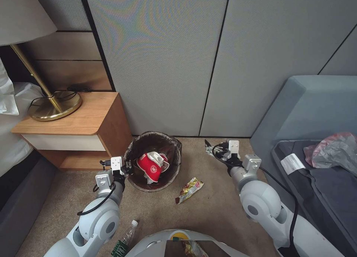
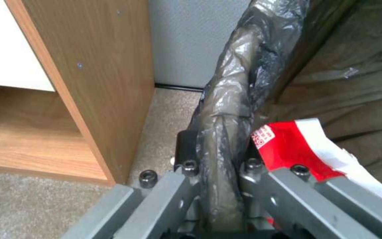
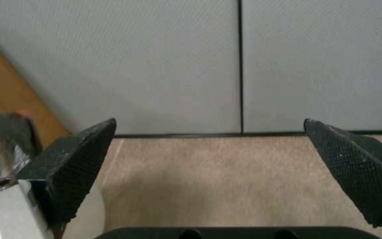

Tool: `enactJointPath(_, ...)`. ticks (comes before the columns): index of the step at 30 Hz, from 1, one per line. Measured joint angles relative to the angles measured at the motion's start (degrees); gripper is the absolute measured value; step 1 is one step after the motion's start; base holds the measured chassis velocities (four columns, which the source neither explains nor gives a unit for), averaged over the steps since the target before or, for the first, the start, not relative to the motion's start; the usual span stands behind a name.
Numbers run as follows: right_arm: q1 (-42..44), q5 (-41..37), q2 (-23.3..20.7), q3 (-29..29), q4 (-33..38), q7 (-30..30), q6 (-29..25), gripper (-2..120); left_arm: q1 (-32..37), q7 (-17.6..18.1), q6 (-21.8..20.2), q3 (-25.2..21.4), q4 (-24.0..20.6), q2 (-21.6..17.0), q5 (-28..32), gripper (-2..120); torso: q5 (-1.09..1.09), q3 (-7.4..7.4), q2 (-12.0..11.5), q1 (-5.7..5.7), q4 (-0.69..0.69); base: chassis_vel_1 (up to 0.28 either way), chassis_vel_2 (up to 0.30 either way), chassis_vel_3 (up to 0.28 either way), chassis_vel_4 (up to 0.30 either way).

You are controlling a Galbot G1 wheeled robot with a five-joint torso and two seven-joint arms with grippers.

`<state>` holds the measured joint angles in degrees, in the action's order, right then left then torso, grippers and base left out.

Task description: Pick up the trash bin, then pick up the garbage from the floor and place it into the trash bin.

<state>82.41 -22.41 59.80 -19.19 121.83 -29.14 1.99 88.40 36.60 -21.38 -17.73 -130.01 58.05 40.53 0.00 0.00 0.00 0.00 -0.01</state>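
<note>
The left gripper [image 2: 215,172] is clamped on the near-left rim of the trash bin [image 1: 153,161], one finger outside the wall and one inside, pinching the dark bag liner [image 2: 239,79] folded over the rim. The bin stands on the carpet just right of the wooden nightstand [image 1: 80,132], at about 12 o'clock from the robot base. A crushed red-and-white paper cup [image 1: 150,167] lies inside it, pressed close to the inner finger.

For the lift, judged from this grip: raise the bin straight up and keep the rim level, since a one-sided pinch will tend to let the far side sag. The liner is slippery film; hold the rim itself, not the plastic alone. Keep clear of the nightstand side panel just beside the gripper.

Litter on the floor: a plastic bottle [image 1: 125,239] at about 9 o'clock, close to the base, and a yellow snack wrapper [image 1: 190,189] at about 1 o'clock, just right of the bin.

The right gripper [image 3: 209,146] hangs empty at about 1 o'clock, jaws spread wide above bare carpet near the wall.

Surface: short beige carpet [image 1: 208,216]. Room: a brass lamp [image 1: 52,100] on the nightstand, grey wall panels [image 1: 167,63] behind, a blue-grey sofa [image 1: 308,108] at right.
</note>
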Motion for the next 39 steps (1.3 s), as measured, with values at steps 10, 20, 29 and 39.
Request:
enactJointPath(10,-5.1,-20.5,-6.7,5.6,5.8,-2.5,13.5,100,0.0,0.0,0.0,0.0,0.0,0.0,0.0,0,0.00,0.00,0.0,0.00,0.01,0.000,0.000,0.000,0.000)
enactJointPath(20,-5.7,-21.3,-7.5,6.2,6.2,-2.6,14.1,100,0.0,0.0,0.0,0.0,0.0,0.0,0.0,0,-0.02,0.00,0.0,0.00,0.04,0.000,0.000,0.000,0.000)
enactJointPath(29,-8.1,-26.6,-8.3,15.0,3.5,-3.5,17.5,100,0.0,0.0,0.0,0.0,0.0,0.0,0.0,0,-0.09,0.00,0.0,0.00,-0.02,0.000,0.000,0.000,0.000)
enactJointPath(39,-11.4,-29.6,-7.1,23.7,-4.7,-4.5,19.2,100,0.0,0.0,0.0,0.0,0.0,0.0,0.0,0,0.00,0.00,0.0,0.00,0.00,0.000,0.000,0.000,0.000)
